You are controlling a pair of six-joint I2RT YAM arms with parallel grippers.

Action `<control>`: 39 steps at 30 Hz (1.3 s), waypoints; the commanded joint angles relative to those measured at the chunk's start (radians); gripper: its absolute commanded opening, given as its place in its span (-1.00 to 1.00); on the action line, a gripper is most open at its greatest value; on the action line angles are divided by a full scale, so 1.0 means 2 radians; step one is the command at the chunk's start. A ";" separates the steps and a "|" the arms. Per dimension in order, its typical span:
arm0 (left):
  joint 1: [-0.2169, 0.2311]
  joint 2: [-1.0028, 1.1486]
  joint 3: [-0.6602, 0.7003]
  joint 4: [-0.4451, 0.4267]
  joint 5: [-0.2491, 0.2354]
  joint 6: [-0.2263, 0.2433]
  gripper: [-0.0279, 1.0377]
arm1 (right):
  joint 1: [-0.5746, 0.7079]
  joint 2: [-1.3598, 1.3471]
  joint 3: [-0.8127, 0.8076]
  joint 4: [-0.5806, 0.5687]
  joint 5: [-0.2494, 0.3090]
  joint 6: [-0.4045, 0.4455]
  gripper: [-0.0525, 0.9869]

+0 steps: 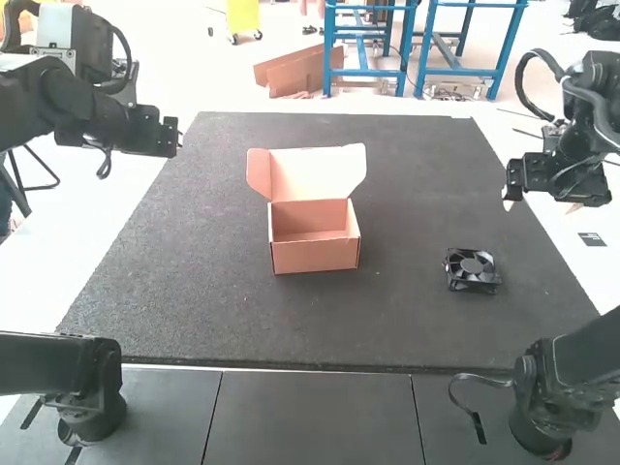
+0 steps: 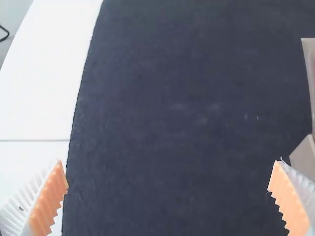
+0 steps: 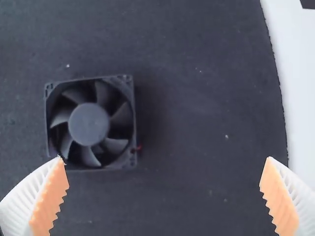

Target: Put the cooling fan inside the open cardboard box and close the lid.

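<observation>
Cooling fan (image 1: 473, 269) flat on mat (image 1: 194, 252), near right. Cardboard box (image 1: 315, 242) centre, lid (image 1: 320, 172) up. Left gripper (image 2: 167, 169), right gripper (image 3: 165, 164): fingers wide apart, empty.

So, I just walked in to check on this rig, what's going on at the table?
Nothing is being held yet. The cooling fan lies flat on the black mat, to the right of the cardboard box and apart from it. The box stands mid-mat with its lid up at the back. The right gripper is open and hangs above the mat near the fan. The left gripper, also open, hangs over the mat's left edge.
</observation>
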 commanded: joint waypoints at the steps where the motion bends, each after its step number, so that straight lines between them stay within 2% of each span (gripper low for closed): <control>1: 0.004 -0.003 0.019 -0.005 -0.004 -0.009 0.87 | -0.024 0.024 -0.009 0.010 -0.013 -0.034 0.81; 6: 0.004 -0.003 0.017 -0.006 -0.004 -0.020 0.87 | -0.035 0.055 -0.033 0.050 -0.023 -0.042 0.81; 15: 0.005 0.007 0.019 0.007 -0.004 -0.020 0.87 | -0.027 0.084 -0.079 0.111 -0.023 -0.040 0.81; 23: 0.004 0.012 0.021 0.010 -0.002 -0.021 0.87 | -0.024 0.134 -0.078 0.113 -0.023 -0.038 0.81; 28: 0.005 0.013 0.021 0.010 -0.001 -0.020 0.87 | -0.024 0.175 -0.044 0.111 -0.037 -0.023 0.81; 39: 0.005 0.015 0.022 0.014 -0.001 -0.020 0.87 | -0.024 0.225 -0.005 0.097 -0.037 -0.017 0.81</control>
